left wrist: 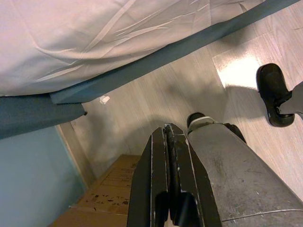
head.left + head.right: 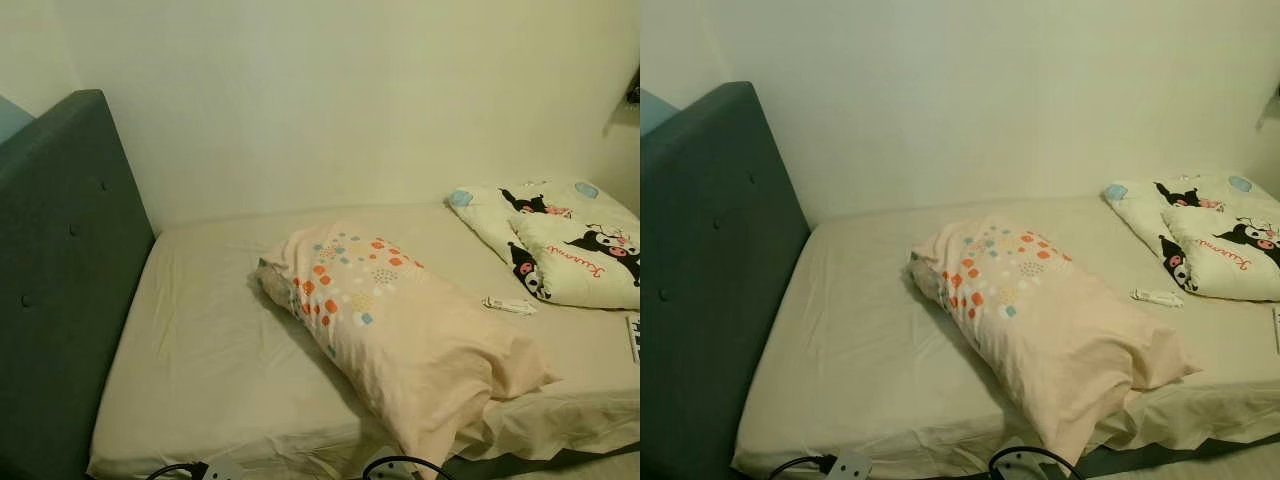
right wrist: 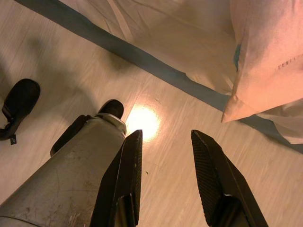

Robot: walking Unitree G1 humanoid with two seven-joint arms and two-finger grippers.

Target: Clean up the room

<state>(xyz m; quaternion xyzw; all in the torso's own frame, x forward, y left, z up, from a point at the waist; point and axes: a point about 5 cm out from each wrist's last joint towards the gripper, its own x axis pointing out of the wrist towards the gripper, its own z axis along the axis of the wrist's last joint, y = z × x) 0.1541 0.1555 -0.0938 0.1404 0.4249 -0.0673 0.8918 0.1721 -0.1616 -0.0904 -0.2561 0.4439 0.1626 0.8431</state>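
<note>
1. Left gripper (image 1: 169, 142): hangs idle beside the bed edge, fingers pressed together, holding nothing.
2. Right gripper (image 3: 165, 161): hangs above the floor (image 3: 156, 156), fingers spread apart, holding nothing.
3. Pillow (image 2: 395, 320): lies diagonally on the bed (image 2: 210, 350), one corner overhanging the near edge. Likely light, soft and floppy; best pinched at that overhanging corner.
4. Cartoon-print cushions (image 2: 570, 245): at the bed's far right.

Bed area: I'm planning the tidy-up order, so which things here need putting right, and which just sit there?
To tidy:
- peach pillow, lying askew across the bed, one corner overhanging the edge
- small white tube loose on the sheet
- cartoon-print bedding, bunched at the far end

Just there:
- headboard
- cables on the robot's arms
- cardboard box on the floor
</note>
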